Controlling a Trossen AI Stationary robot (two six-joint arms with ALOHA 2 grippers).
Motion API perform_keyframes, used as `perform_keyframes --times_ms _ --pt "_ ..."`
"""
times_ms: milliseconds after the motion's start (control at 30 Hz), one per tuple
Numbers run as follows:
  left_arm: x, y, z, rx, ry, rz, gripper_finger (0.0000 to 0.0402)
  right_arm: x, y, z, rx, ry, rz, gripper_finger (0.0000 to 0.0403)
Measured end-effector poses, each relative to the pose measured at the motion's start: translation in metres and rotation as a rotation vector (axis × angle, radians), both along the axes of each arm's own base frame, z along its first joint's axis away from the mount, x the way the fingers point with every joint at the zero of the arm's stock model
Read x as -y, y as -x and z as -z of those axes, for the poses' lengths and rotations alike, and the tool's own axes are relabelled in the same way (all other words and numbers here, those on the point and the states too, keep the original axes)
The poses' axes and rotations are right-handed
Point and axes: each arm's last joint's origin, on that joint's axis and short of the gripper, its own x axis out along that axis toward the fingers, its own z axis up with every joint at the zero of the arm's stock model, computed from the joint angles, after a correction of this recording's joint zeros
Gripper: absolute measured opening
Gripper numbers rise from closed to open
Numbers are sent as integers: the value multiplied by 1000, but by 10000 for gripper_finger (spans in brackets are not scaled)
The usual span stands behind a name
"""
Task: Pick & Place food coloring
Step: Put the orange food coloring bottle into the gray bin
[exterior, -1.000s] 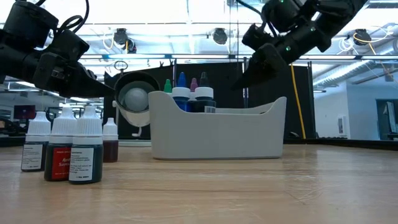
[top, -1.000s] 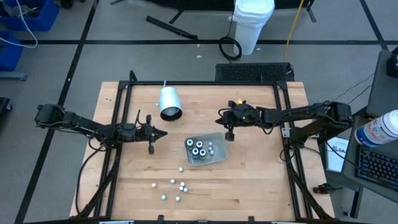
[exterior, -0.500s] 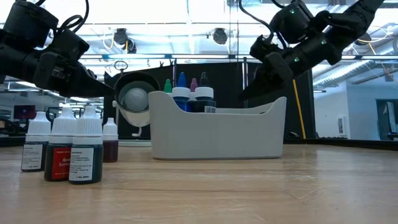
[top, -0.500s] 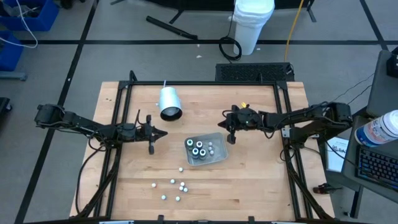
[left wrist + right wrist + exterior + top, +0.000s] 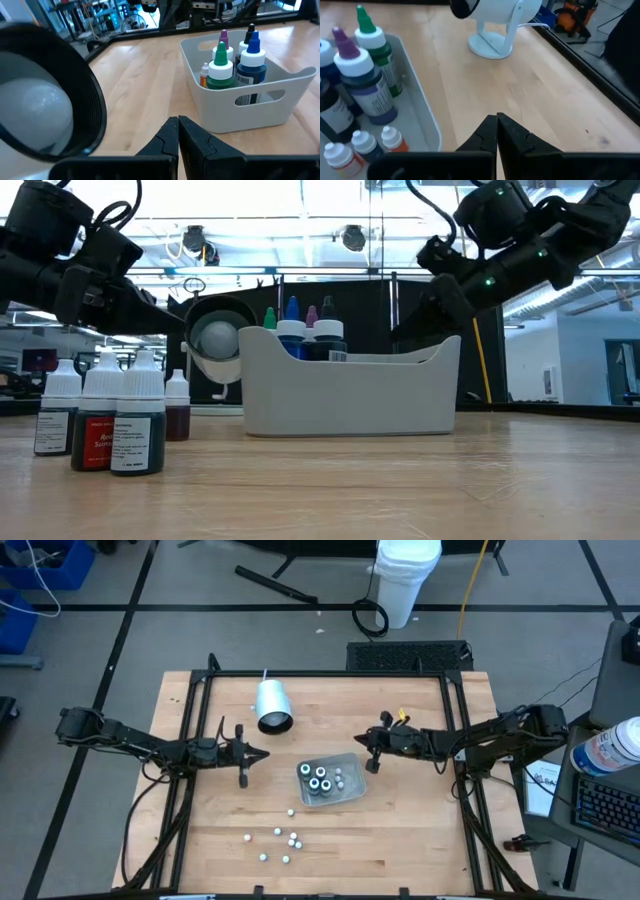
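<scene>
We see the left gripper [image 5: 262, 754] and right gripper [image 5: 362, 736] both closed, empty, flanking the tray [image 5: 352, 790] of food coloring [image 5: 320, 783].

Left claw [image 5: 262, 754] closed, arm reaching in from the left, right claw [image 5: 367, 753] closed, arm stretched from the right

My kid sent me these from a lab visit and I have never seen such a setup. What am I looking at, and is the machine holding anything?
Two dark robot arms work at a wooden table. One picture looks straight down, one sits at table height, and two come from cameras on the arms' wrists. The left gripper and right gripper are both shut and hold nothing. Between them stands a grey tray with food coloring bottles inside. More small bottles stand loose nearer the table's front edge. The white cylinder on a stand looks like a lamp or camera.
</scene>
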Motion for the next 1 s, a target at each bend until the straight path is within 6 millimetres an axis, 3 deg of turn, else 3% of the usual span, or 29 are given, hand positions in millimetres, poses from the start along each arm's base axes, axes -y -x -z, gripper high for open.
perform_keyframes --times_ms 533,733,1000 --pt "0 -1 -3 34 0 2 19 0 -3 -8 71 66 -26 0" --pt "2 -1 -3 48 133 36 19 -9 -5 -9 85 40 -140 0" --pt "2 -1 -3 45 138 32 19 -14 -7 -15 151 35 -163 0"
